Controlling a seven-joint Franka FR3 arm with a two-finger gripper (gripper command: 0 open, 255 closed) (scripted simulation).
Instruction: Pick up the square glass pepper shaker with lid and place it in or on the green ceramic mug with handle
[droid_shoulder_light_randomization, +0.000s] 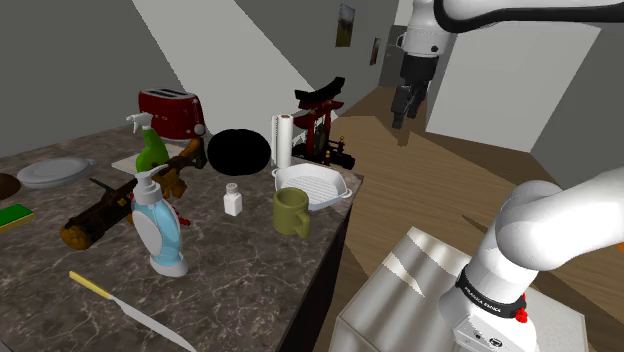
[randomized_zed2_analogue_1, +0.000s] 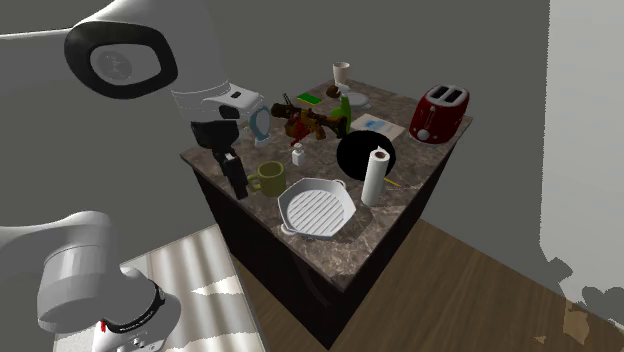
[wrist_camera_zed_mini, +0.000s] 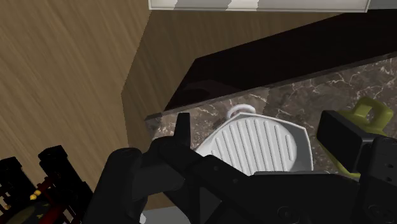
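**Open gripper off the counter's edge, shaker standing mid-counter**

In the shoulder view we see the gripper (droid_shoulder_light_randomization: 401, 112) at upper right over the wood floor (droid_shoulder_light_randomization: 420, 190), well apart from the marble counter (droid_shoulder_light_randomization: 240, 270). In the wrist view its fingers (wrist_camera_zed_mini: 183, 130) are spread wide and hold nothing. The pepper shaker (droid_shoulder_light_randomization: 233, 200) stands upright at centre frame, near the olive-green mug (droid_shoulder_light_randomization: 291, 212), with bare counter between them. A white ribbed dish (droid_shoulder_light_randomization: 312, 187) sits just beside the mug at the counter's corner. Behind it are a paper towel roll (droid_shoulder_light_randomization: 283, 140) and a black round object (droid_shoulder_light_randomization: 238, 150). Left of the shaker, a blue dispenser (droid_shoulder_light_randomization: 160, 225) and a brown log-like piece (droid_shoulder_light_randomization: 105, 212) crowd in.
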